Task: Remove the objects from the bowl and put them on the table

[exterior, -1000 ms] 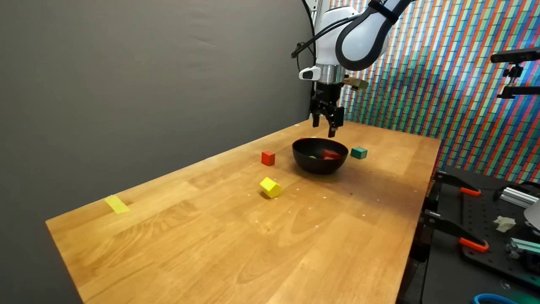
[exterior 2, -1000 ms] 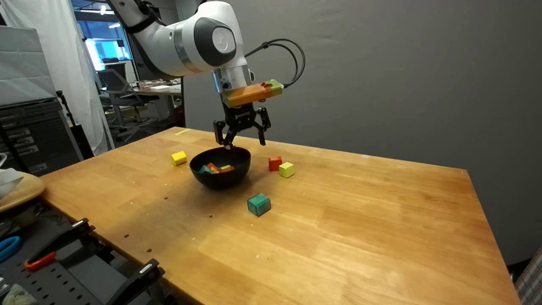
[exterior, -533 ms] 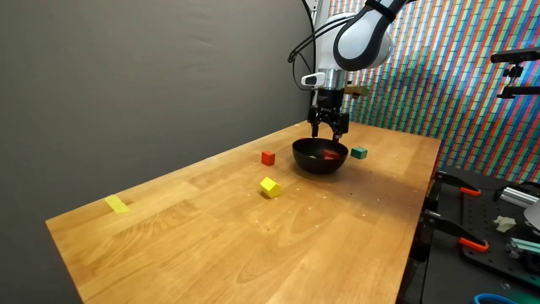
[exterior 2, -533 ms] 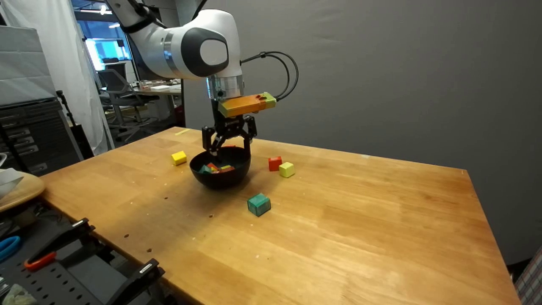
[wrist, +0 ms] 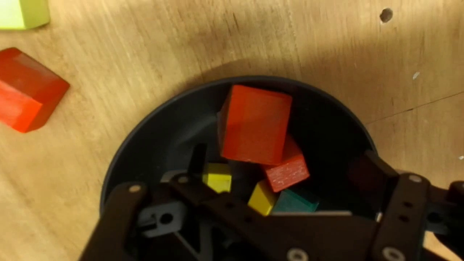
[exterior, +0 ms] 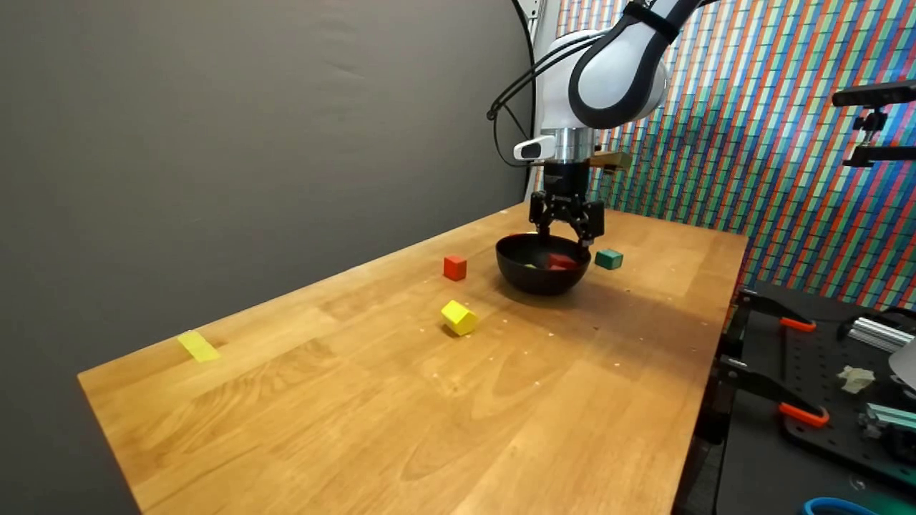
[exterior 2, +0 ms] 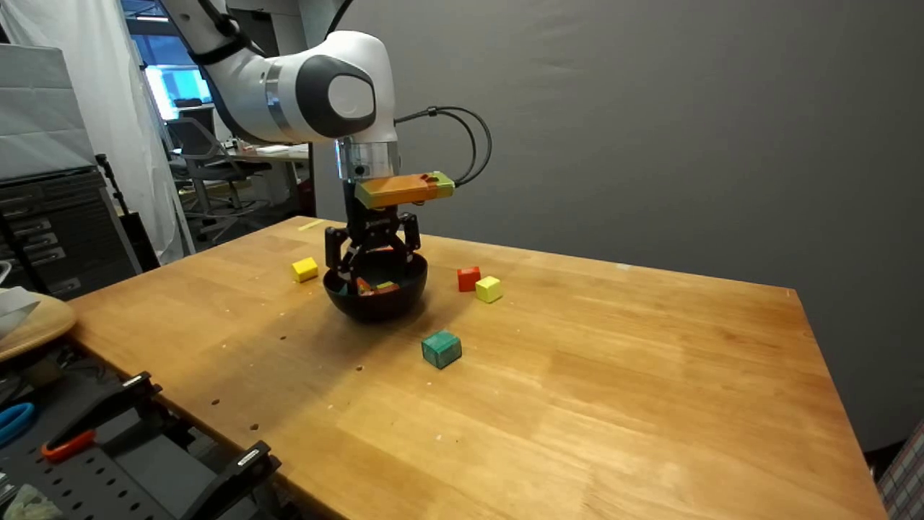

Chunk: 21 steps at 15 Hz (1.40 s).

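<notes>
wall (exterior 2: 686,159): plain grey, in both exterior views; multicolour striped panel (exterior: 723,164), white curtain (exterior 2: 86,108), office chair (exterior 2: 193,139) also in the room
table (exterior 2: 635,404): light-brown wood, grain showing; shadow (exterior 2: 310,354) beside the bowl (exterior 2: 379,310)
bench (exterior: 755,461): dark, alongside the table; black-and-orange clamps (exterior: 773,307) by the table edge
arm (exterior 2: 317,101): white and grey, above the bowl
gripper (wrist: 284,159): jaws wide apart at the bowl's mouth; contact can't be told
bowl: black, upright on the table; upper red block (wrist: 255,125) overlaps lower red block (wrist: 288,172) in the wrist view; yellow block (wrist: 219,177), amber block (wrist: 261,199), green block (wrist: 295,202) also inside
around bowl: teal cube (exterior 2: 442,349); red cube (exterior 2: 468,279) just beside pale-yellow cube (exterior 2: 489,289); bright yellow piece (exterior: 459,317); second red cube (exterior: 455,268)
tape (exterior: 198,345): flat, yellow, near a table edge
wood marks: dark hole (wrist: 386,15); pale speck (wrist: 415,75)
</notes>
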Each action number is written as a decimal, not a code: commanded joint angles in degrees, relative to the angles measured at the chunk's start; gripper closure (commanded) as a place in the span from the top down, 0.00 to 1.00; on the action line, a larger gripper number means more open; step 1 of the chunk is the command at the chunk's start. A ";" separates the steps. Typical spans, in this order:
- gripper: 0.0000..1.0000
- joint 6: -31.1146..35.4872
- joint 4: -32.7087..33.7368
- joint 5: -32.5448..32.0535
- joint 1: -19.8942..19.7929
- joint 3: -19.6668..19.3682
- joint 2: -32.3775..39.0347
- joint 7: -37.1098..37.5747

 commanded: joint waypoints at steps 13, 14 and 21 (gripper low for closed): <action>0.21 -13.79 7.29 -3.93 4.58 -2.88 2.43 7.98; 0.21 -13.33 5.19 -6.76 6.51 -3.73 -0.19 11.49; 0.21 -11.57 -5.27 -19.69 15.24 -1.53 -13.36 40.84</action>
